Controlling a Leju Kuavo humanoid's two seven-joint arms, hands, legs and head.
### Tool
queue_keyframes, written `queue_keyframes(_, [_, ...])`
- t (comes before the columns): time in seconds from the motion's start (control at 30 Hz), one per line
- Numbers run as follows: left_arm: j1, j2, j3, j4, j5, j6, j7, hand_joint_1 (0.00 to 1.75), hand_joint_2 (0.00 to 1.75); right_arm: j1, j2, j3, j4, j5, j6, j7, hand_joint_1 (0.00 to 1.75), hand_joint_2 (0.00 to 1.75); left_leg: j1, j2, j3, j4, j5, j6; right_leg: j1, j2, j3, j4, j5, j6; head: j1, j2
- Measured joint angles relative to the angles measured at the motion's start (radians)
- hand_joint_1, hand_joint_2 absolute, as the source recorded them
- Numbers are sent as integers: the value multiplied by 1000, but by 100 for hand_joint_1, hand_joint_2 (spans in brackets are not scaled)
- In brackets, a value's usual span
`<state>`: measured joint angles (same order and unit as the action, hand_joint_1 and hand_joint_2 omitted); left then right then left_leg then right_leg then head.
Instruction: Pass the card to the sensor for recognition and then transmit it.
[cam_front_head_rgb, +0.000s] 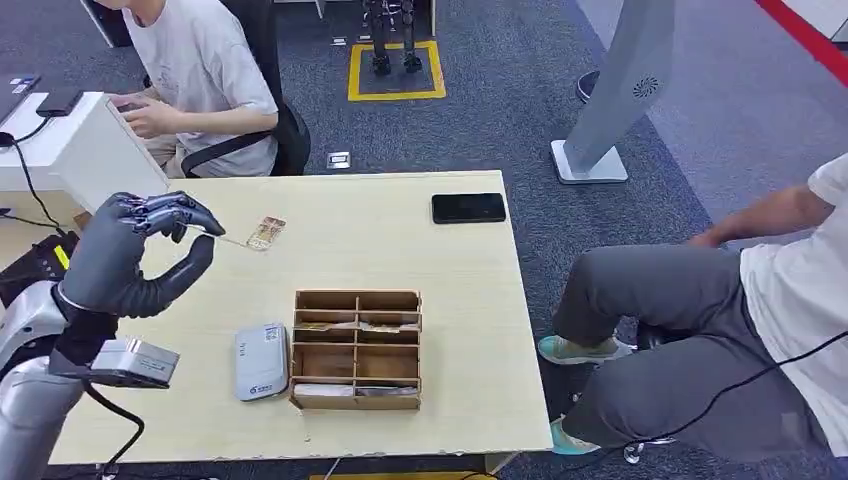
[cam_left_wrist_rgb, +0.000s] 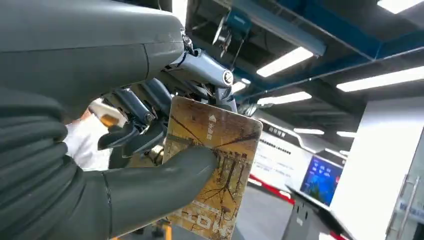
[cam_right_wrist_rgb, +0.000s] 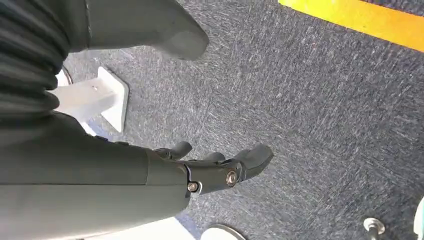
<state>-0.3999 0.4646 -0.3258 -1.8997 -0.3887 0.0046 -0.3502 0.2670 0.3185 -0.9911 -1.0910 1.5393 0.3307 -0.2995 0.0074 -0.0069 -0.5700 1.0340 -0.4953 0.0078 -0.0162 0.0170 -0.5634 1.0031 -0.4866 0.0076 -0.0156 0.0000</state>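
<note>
The wooden divided organizer (cam_front_head_rgb: 357, 349) sits toward the near edge of the counter (cam_front_head_rgb: 470, 300); several of its compartments hold flat cards, others look bare. The grey card reader (cam_front_head_rgb: 261, 361) lies just beside it on the left. The left robot hand (cam_front_head_rgb: 135, 255) is raised over the counter's left side, pinching the brown patterned card (cam_left_wrist_rgb: 215, 165) between thumb and fingers. A black phone (cam_front_head_rgb: 468, 207) lies near the far right edge, with bare wood between. The right robot hand (cam_right_wrist_rgb: 200, 170) hangs over carpet, fingers apart, grasping nothing.

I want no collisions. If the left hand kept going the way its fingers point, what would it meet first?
Probably nothing soon: the left hand, pinching the card, points upward over the table; depth is unclear.
</note>
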Motion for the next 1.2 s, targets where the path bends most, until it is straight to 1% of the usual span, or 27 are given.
queue_keyframes(0.27, [-4,1,19,-15,-2,0,-1,175,175,-1,0,0,8,0,0,-1,0,175,0,0,0,0,0,0,0,0,0,0,0,0,0,0])
queue_keyframes(0.33, [-7,3,23,-15,-6,12,0,175,175,-1,0,0,9,0,0,-3,0,175,0,0,0,0,0,0,0,0,0,0,0,0,0,0])
queue_keyframes(0.4, [-39,25,23,-15,-1,23,29,175,175,-3,0,-4,9,0,-3,-10,0,175,1,0,0,0,0,0,0,0,0,0,0,0,0,0])
queue_keyframes(0.47, [-121,72,35,-14,27,-3,70,175,175,-6,0,-13,9,0,-8,-16,0,175,1,0,0,0,0,0,1,0,0,0,0,0,0,0])
queue_keyframes(0.53, [-194,102,58,-1,45,-29,98,175,175,-7,0,-17,10,0,-9,-16,0,175,1,0,0,0,0,0,1,0,0,0,0,-1,0,0])
queue_keyframes(0.6, [-250,123,86,20,52,-39,117,175,175,-8,0,-23,11,0,-8,-13,0,175,1,0,0,0,0,0,1,1,-1,0,1,-1,0,0])
queue_keyframes(0.67, [-283,134,102,43,17,-29,144,175,175,-10,0,-28,13,0,-8,-3,0,175,1,0,0,0,0,0,1,1,-1,0,1,-1,0,0])
queue_keyframes(0.7, [-297,138,105,57,-22,-13,161,175,175,-10,0,-28,14,0,-8,-3,0,175,1,0,0,0,0,0,1,1,-1,0,0,-1,0,0])
queue_keyframes(0.73, [-309,139,104,78,-106,-1,203,175,175,-10,0,-28,15,0,-15,-3,0,175,1,0,0,0,0,0,1,1,-2,0,0,-1,0,0])
queue_keyframes(0.77, [-325,125,100,118,-215,3,273,175,175,-11,-2,-22,20,0,-30,-8,0,175,0,0,0,0,0,0,0,0,-4,-1,0,0,0,0])
queue_keyframes(0.8, [-348,95,92,175,-303,28,316,175,175,-15,-7,-13,32,0,-56,-15,0,175,0,-2,0,0,1,0,0,-2,-3,-1,0,0,-1,0])
queue_keyframes(0.83, [-369,53,76,270,-387,88,338,175,175,-23,-16,-2,56,0,-82,-19,0,175,0,-4,0,0,1,1,0,-4,-2,-1,0,0,0,0])
queue_keyframes(0.87, [-380,18,57,362,-434,154,344,175,175,-34,-25,5,78,0,-101,-20,0,175,-1,-4,0,0,3,2,0,-5,0,-1,1,1,0,0])
queue_keyframes(0.9, [-388,-10,34,431,-451,209,344,175,175,-43,-32,13,94,0,-113,-18,0,175,-1,-4,0,0,4,1,0,-4,0,-1,3,2,1,0])
queue_keyframes(0.97, [-399,-53,-5,533,-474,264,365,175,175,-45,-41,27,108,0,-106,-5,0,175,-1,-3,-1,1,4,2,-1,-2,0,-1,4,2,1,0])
queue_keyframes(1.0, [-408,-69,-18,572,-479,273,381,175,175,-41,-44,32,111,0,-97,0,0,175,-1,-3,-1,1,4,2,-1,-1,0,-1,5,3,2,0])
queue_keyframes(1.07, [-422,-82,-32,626,-481,273,399,175,175,-27,-47,42,112,0,-82,5,0,175,-2,-2,-1,1,4,2,-2,0,-1,-1,5,3,2,0])
queue_keyframes(1.2, [-434,-97,-52,692,-482,270,405,175,175,-16,-51,52,115,0,-74,5,0,175,-2,-1,-2,1,4,2,-2,0,-2,-1,4,3,2,0])
